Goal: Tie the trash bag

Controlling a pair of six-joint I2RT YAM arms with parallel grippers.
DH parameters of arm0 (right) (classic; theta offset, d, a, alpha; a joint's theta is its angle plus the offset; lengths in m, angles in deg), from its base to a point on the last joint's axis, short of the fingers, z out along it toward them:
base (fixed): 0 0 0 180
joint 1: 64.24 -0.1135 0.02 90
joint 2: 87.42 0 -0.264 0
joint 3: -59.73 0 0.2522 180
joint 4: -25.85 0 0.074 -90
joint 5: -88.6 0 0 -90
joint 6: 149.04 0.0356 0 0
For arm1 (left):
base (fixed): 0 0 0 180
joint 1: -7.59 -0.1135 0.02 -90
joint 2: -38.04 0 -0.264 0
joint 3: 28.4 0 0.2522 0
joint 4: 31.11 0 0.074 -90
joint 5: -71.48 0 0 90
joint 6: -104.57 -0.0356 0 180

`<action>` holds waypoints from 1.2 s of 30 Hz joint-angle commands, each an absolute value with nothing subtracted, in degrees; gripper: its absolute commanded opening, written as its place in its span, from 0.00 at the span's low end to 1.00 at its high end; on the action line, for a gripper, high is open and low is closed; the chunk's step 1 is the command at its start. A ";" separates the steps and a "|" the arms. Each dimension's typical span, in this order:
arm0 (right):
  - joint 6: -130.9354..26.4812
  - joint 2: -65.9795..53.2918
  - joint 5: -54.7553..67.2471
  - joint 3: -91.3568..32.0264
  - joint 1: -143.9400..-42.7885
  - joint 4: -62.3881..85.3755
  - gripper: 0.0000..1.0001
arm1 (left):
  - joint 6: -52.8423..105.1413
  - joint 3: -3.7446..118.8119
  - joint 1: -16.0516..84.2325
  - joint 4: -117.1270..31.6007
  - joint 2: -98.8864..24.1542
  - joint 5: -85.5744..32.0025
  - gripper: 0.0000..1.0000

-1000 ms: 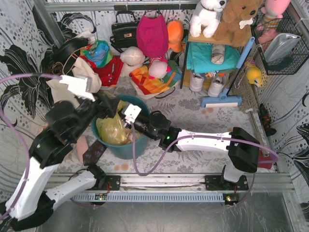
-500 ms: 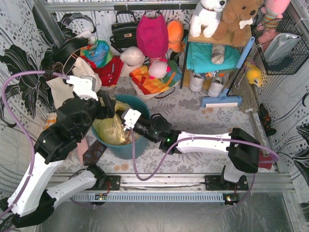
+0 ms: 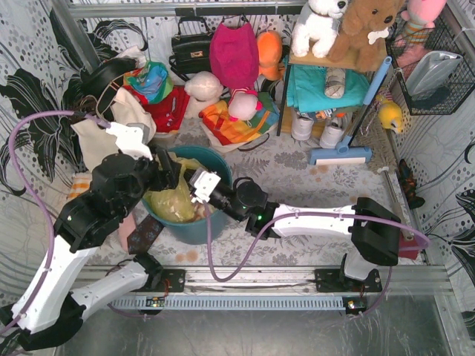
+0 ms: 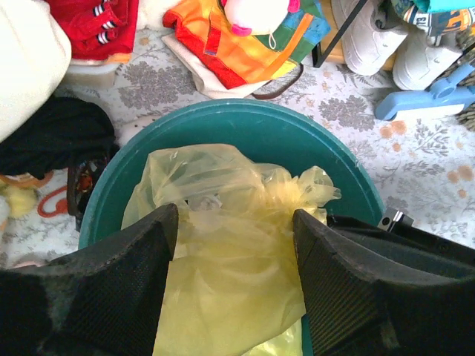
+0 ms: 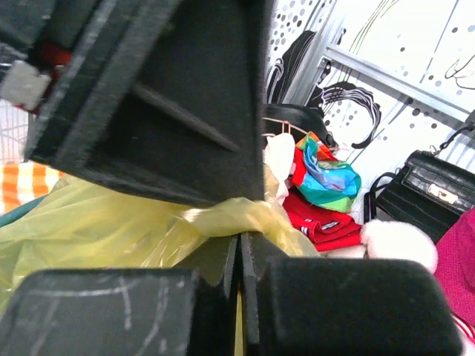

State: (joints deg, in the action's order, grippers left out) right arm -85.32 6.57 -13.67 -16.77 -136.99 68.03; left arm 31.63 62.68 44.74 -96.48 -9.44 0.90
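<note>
The trash bag (image 4: pixel 215 178) sits in the teal bin (image 4: pixel 252 122). My left claw (image 4: pixel 234 222) hangs spread wide over it — my right claw (image 5: pixel 239 248) pinches its twisted top, crowded against the left. Behind the bin lie clothes (image 4: pixel 237 44).

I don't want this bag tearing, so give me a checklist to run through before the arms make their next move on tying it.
1. Grip of the right end effector on the trash bag: ok, shut on a twisted strand.
2. Opening of the left end effector: ok, spread either side of the bag.
3. Bag inside the bucket: ok.
4. Knot formed: not ok, none visible.
5. Clearance between the end effectors: not ok, very tight.
</note>
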 commanded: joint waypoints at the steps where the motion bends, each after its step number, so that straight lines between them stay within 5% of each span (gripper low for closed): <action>1: -86.57 6.71 -15.74 -16.70 -137.43 76.70 0.00 | 35.56 60.13 44.81 -97.32 -6.44 0.09 0.71; 15: -83.02 10.16 -12.21 -15.47 -137.63 85.26 0.00 | 37.40 58.53 44.83 -95.97 0.41 1.26 0.71; 26: -80.36 9.30 -10.42 -12.93 -137.70 86.18 0.00 | 32.55 71.16 44.86 -101.66 -4.12 9.56 0.67; 36: -77.74 11.92 -6.86 -14.67 -137.76 88.11 0.00 | 32.66 67.73 44.86 -101.89 -5.39 7.96 0.66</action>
